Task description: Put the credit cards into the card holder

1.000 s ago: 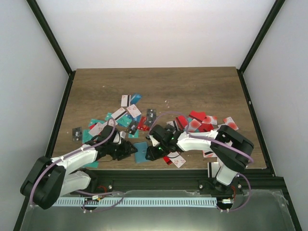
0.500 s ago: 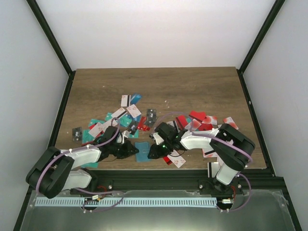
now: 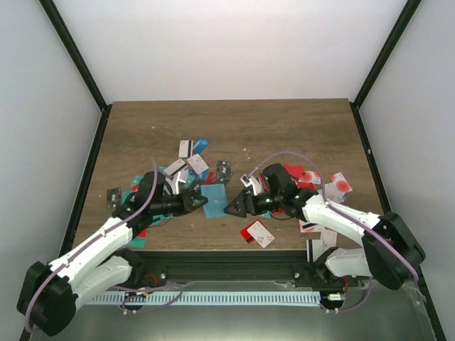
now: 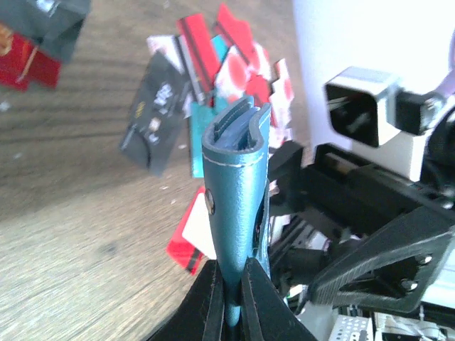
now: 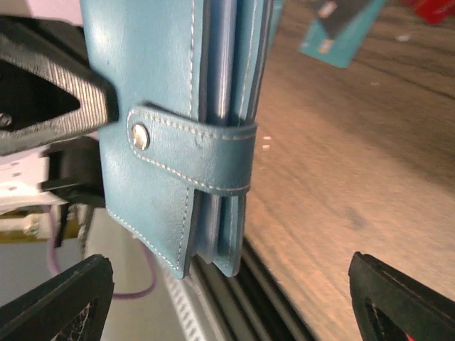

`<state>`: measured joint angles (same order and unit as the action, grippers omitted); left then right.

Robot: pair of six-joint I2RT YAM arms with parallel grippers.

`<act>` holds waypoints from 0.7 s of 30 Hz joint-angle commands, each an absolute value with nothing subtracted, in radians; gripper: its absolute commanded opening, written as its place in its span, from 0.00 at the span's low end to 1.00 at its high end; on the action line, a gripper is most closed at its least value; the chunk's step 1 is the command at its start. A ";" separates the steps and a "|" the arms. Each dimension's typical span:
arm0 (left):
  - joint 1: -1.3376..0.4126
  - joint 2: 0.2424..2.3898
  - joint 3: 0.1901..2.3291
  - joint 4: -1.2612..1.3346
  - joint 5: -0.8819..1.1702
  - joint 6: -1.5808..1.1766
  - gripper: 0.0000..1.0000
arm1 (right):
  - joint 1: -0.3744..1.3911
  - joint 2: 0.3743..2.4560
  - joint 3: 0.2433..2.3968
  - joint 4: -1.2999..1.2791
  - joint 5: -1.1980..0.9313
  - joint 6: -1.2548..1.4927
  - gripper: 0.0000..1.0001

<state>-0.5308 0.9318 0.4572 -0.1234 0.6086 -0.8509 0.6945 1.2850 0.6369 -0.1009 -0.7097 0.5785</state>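
Teal-blue card holder (image 3: 212, 200) is clamped broad face up between the fully closed fingers of the left pincer (image 3: 198, 202) and held clear of the table (image 3: 284, 124). Its strap, with the snap, is wrapped across the open edge.

Changes from one second earlier:
- The holder then lay flat on the table close to the arm bases, between the two pincers. The left pincer stood partly open at its edge.
- The left arm has since reached forward, and the holder now sits farther from the bases.
- The right pincer (image 3: 234, 208), earlier narrowed at the holder, has let go. Its fingers now stand wide apart with nothing between them.
- The right pincer points at the strap side of the holder, just in front of it and not touching.

Credit cards (image 3: 188, 167) lie scattered on the table beyond the left pincer. A red cluster lies behind the right pincer. One red-and-white card (image 3: 257, 233) lies beside the right pincer, on the base side.
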 commanded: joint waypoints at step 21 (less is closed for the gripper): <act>-0.532 0.935 0.597 -0.079 0.636 -0.960 0.07 | 0.681 1.313 0.801 0.128 -0.953 0.762 0.51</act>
<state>-0.5293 0.9413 0.5743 -0.1127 0.6231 -0.9340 0.6819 1.3037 0.7338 0.0628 -0.9348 0.7383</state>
